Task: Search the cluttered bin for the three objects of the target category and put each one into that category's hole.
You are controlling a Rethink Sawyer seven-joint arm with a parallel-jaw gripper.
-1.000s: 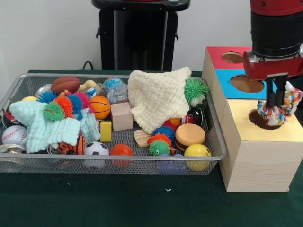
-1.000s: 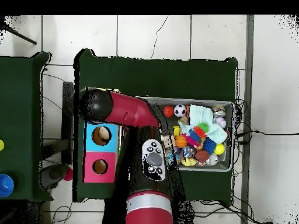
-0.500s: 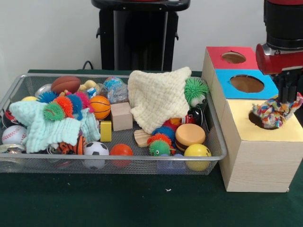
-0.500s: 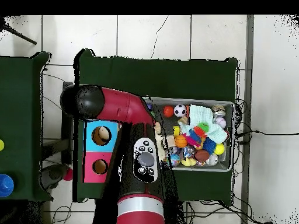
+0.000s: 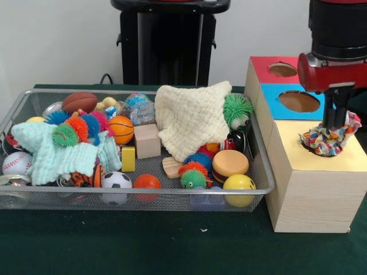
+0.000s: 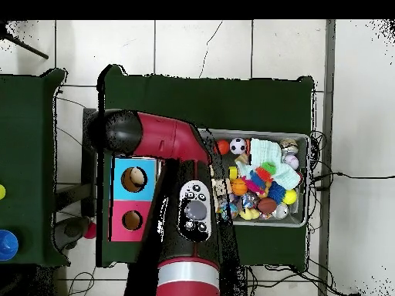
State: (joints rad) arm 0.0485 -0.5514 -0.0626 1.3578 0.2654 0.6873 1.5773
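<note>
A multicoloured cloth [image 5: 324, 140] is bunched over the hole in the yellow top [image 5: 321, 163] of the wooden box, part of it down in the hole. My gripper [image 5: 334, 123] points straight down into the bunch and is shut on it, with one corner of the cloth sticking up beside it. In the overhead view the red arm [image 6: 166, 142] hides the gripper, the cloth and the yellow hole. A cream cloth [image 5: 192, 117] and a mint cloth [image 5: 57, 154] lie in the wire bin [image 5: 57, 193].
Behind the yellow top are a blue hole [image 5: 298, 101] and a red hole [image 5: 282, 70]. The bin holds several balls, spiky toys, wooden blocks [image 5: 147, 140] and a toy burger [image 5: 230, 164]. The bin's right wall stands close to the box.
The gripper shifted slightly right over the box and has come back left over the yellow hole. The cloth has sunk lower and spread across the hole.
</note>
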